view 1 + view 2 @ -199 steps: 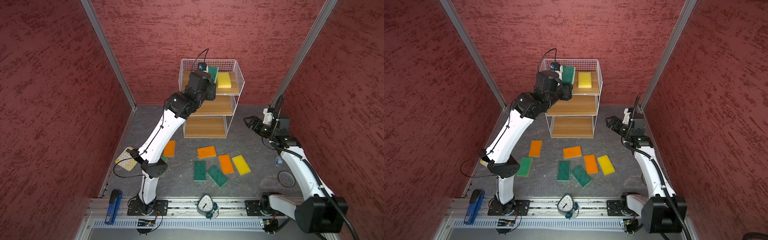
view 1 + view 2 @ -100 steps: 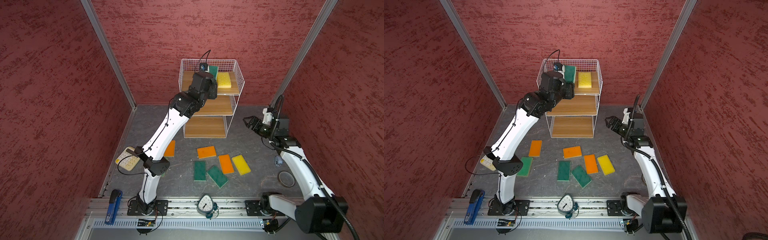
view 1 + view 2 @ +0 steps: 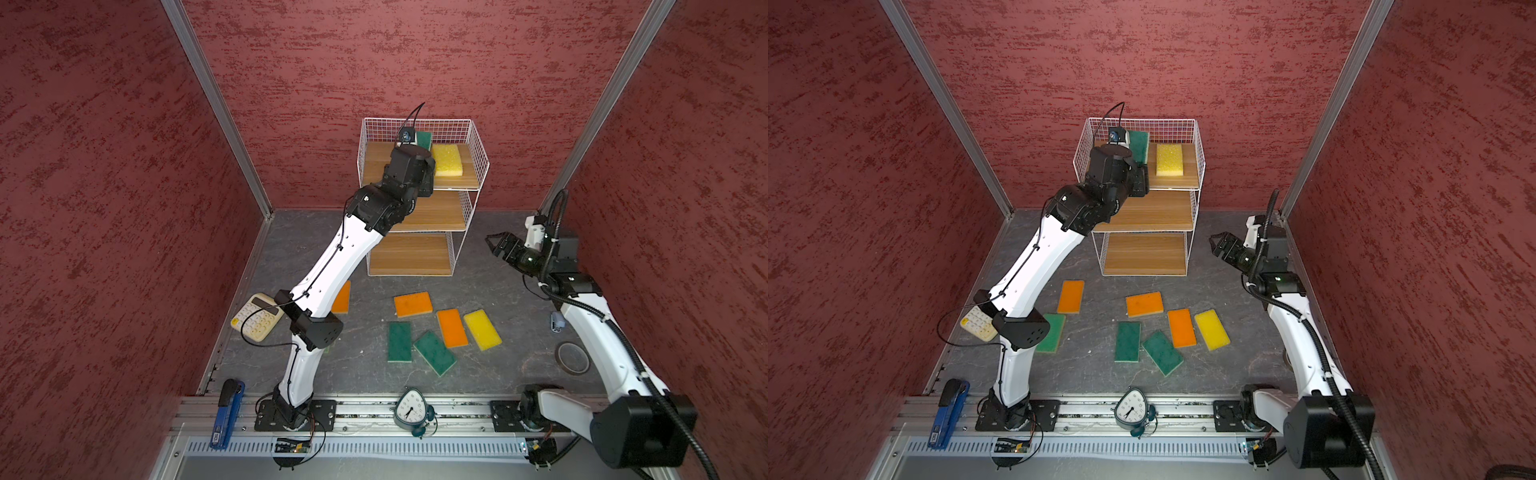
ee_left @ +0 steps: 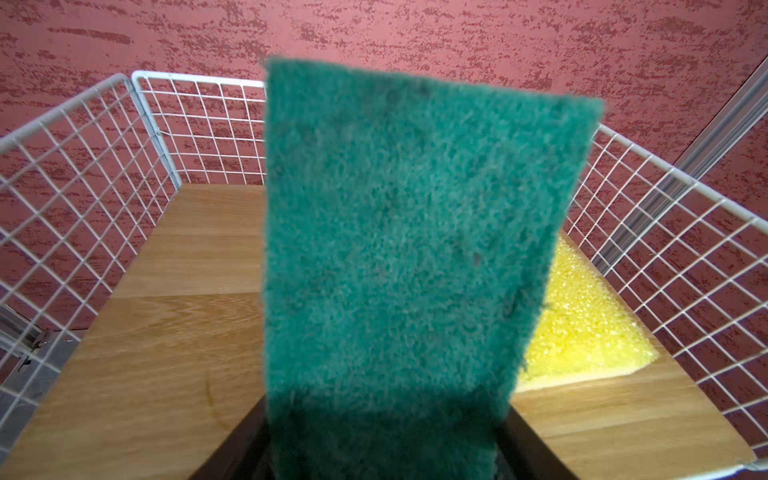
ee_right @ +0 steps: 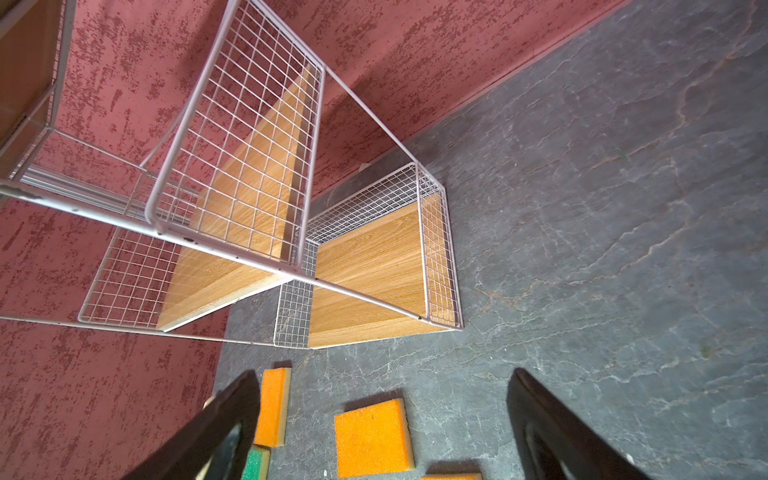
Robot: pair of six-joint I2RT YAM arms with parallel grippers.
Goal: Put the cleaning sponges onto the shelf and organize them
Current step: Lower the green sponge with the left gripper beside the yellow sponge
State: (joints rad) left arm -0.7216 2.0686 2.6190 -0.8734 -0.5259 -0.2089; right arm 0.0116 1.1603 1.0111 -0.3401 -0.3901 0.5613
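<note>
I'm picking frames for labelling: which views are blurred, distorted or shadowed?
Left wrist view: green sponge blurred, dark at its near end; yellow sponge crisp. Right wrist view: shelf stretched by the wide lens. Both top views: sharp.

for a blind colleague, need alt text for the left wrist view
A dark green rectangular scouring sponge, held by one end in the left gripper, fills the centre of the view. Beyond it is the wooden top board of the white wire-grid shelf, with a yellow foam sponge flat on it.
</note>
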